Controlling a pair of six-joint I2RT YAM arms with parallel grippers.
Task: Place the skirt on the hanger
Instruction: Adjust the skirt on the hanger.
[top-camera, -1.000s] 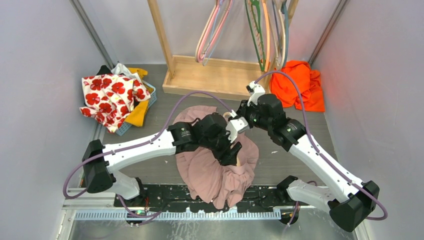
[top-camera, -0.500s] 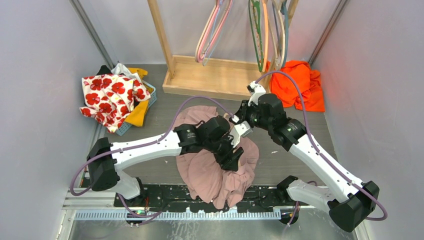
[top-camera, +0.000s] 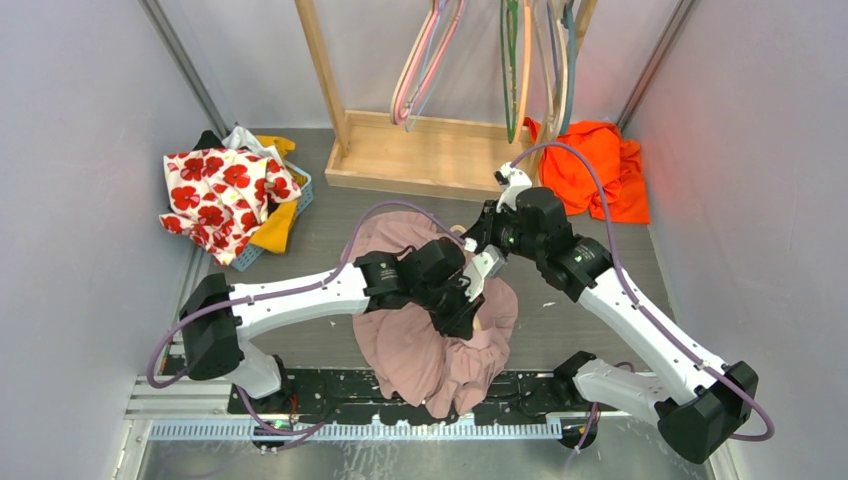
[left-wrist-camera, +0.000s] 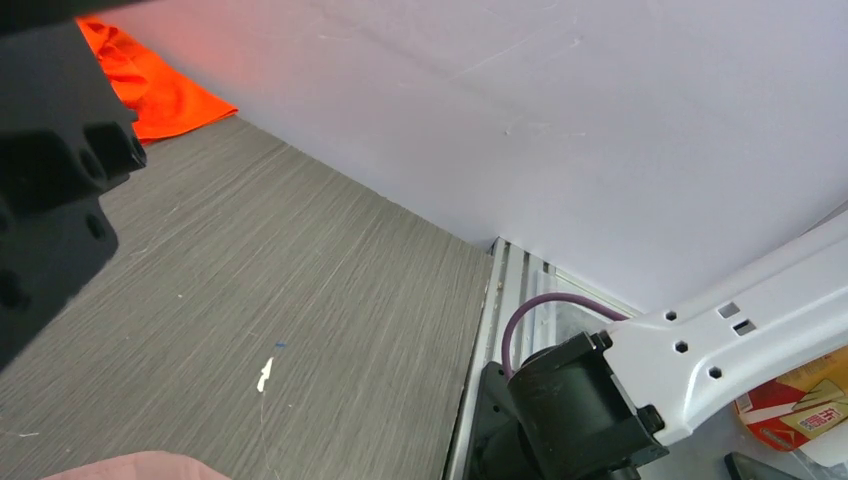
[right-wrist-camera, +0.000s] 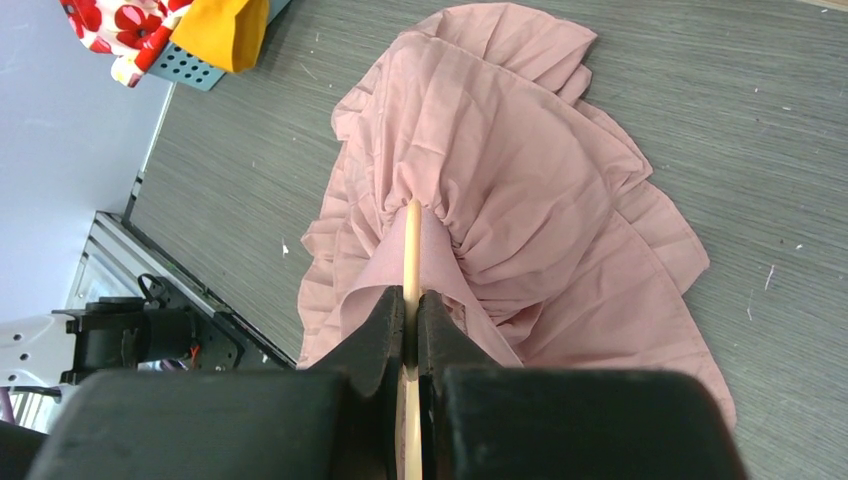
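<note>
The pink skirt (top-camera: 420, 350) lies bunched on the grey floor between the two arms. My right gripper (right-wrist-camera: 411, 305) is shut on a thin cream hanger (right-wrist-camera: 411, 250), whose tip runs into the gathered waist of the skirt (right-wrist-camera: 520, 180). In the top view the right gripper (top-camera: 487, 265) sits just above the skirt's far edge. My left gripper (top-camera: 462, 312) is down on the skirt right beside it, and its jaws are hidden by its own body. The left wrist view shows no fingers, only a sliver of pink skirt (left-wrist-camera: 130, 467) at the bottom edge.
A wooden rack (top-camera: 430, 155) with several hangers (top-camera: 420, 70) stands at the back. An orange cloth (top-camera: 600, 170) lies at the back right. A basket with floral cloth (top-camera: 220, 190) sits at the left. The right arm's base (left-wrist-camera: 570, 400) shows in the left wrist view.
My left gripper has shifted slightly toward the front, away from the right gripper. The right arm has kept its hold on the hanger. The hangers on the rack sway slightly.
</note>
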